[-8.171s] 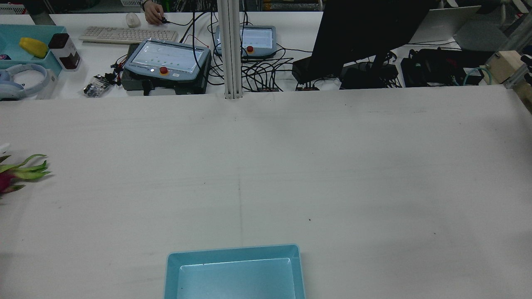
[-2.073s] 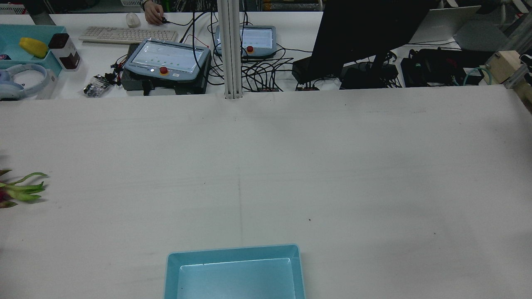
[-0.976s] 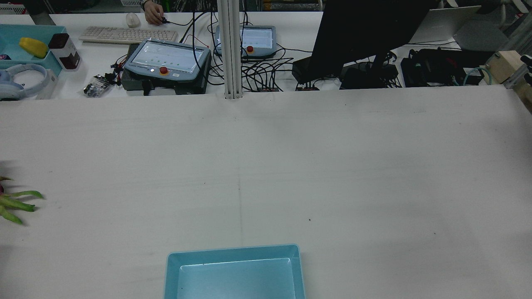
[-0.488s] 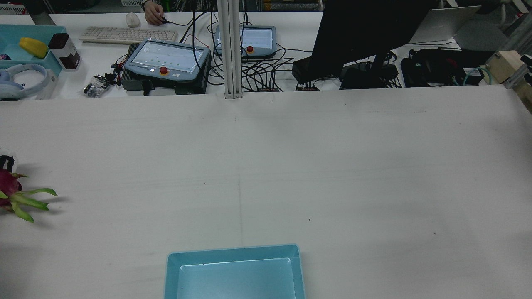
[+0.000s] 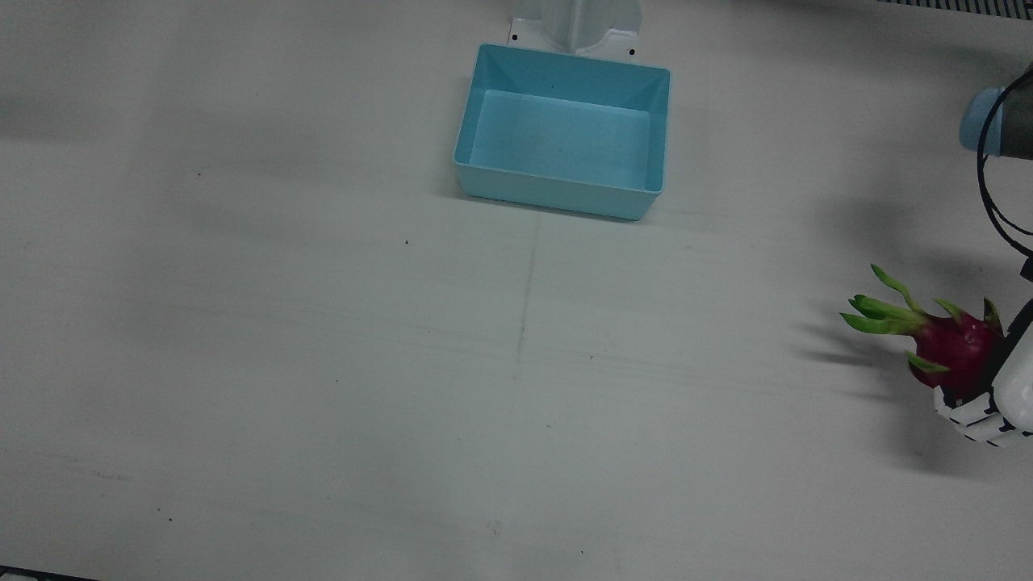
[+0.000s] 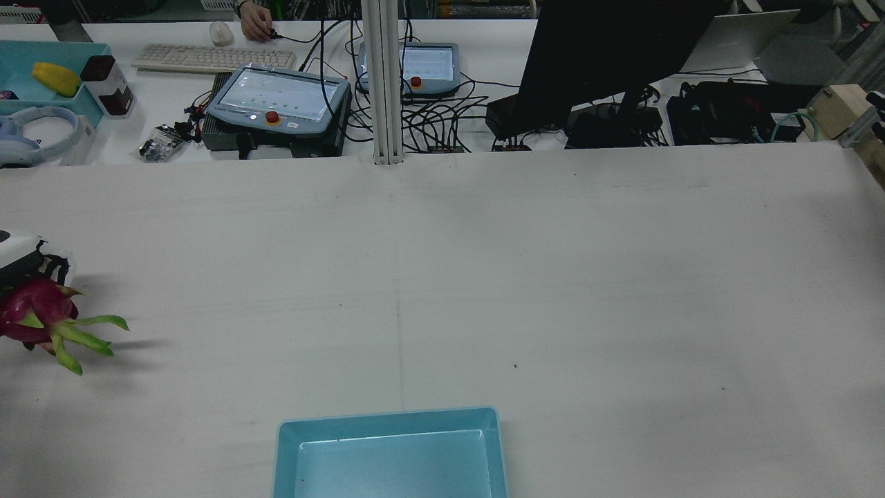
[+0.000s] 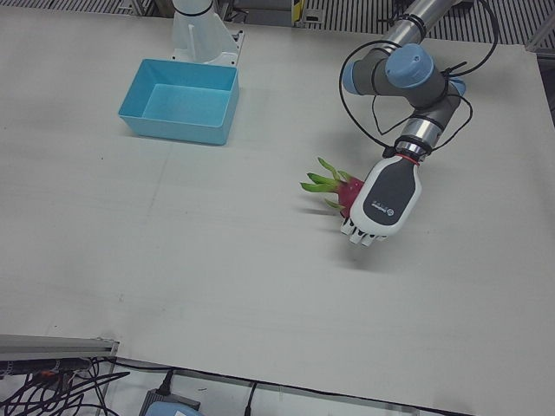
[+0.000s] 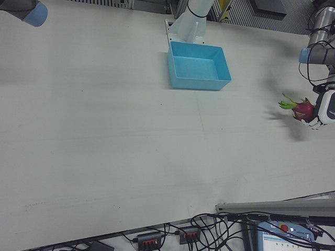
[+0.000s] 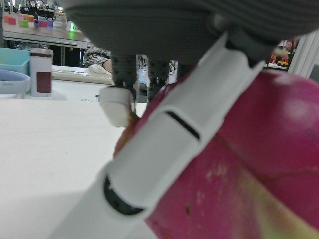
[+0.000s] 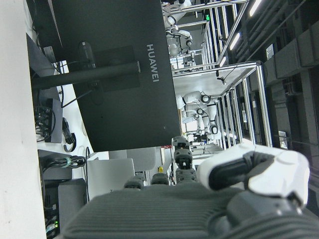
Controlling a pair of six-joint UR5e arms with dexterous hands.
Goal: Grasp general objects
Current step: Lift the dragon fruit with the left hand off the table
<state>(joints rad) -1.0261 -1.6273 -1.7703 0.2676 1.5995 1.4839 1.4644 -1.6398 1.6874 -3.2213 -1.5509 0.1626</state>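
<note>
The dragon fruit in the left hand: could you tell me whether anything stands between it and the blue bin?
Nothing visible does. The dragon fruit is held in the left hand, and only bare table lies between it and the empty blue bin.

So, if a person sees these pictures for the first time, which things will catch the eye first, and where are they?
The magenta dragon fruit with green leafy tips stands out most: the left hand is closed around it, off to the robot's left side of the white table. Next comes the empty light blue bin, which sits at the middle of the table's edge, close to a pedestal.
</note>
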